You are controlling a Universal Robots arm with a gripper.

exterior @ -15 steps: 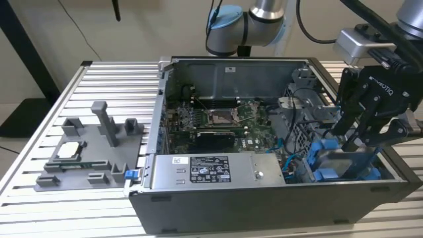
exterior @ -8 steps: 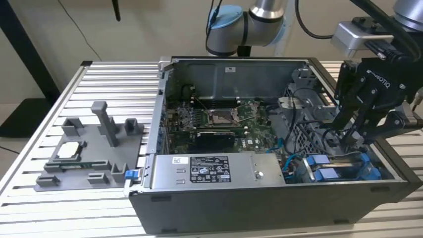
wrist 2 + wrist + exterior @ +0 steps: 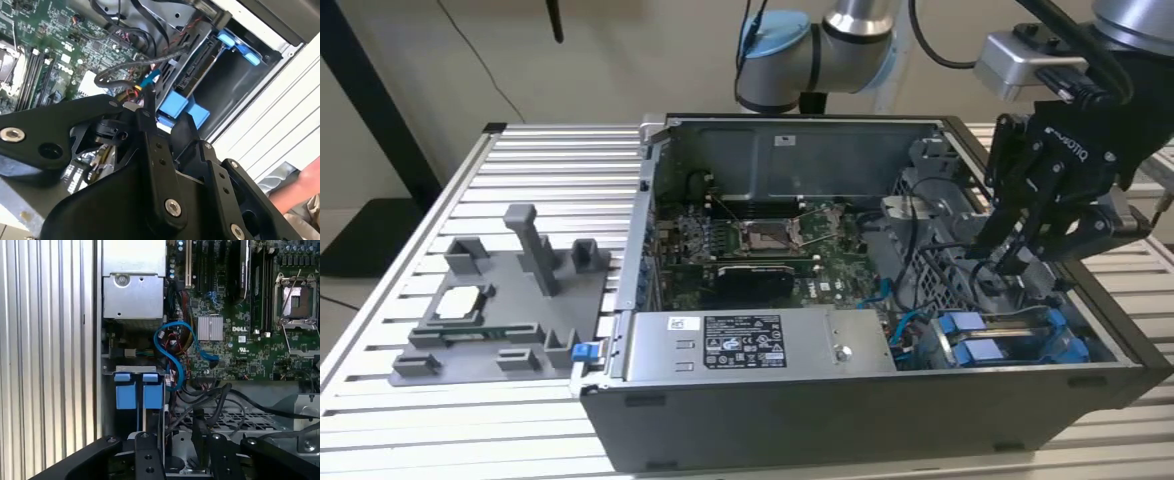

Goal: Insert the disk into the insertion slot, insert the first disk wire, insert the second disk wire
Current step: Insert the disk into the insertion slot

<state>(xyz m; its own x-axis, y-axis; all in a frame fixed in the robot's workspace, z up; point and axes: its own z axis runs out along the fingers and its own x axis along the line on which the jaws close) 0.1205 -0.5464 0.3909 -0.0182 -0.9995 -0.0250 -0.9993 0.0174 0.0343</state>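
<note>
- Exterior view: a white printed label [image 3: 740, 342] lies on the silver power supply [image 3: 834, 350], low in the middle of the open computer case [image 3: 854, 420].
- Two blue-clipped bays sit side by side in the grey drive cage [image 3: 240, 417] at lower right; which one holds the disk cannot be told.
- The end effector [image 3: 1014, 262] hangs just above that cage among black cables [image 3: 215, 395]; it is spread open.
- A blue data cable [image 3: 175, 347] loops beside the motherboard [image 3: 747, 245].
- A grey fixture tray [image 3: 507, 300] rests on the slatted desk [image 3: 400, 330] at the exterior view's left.
</note>
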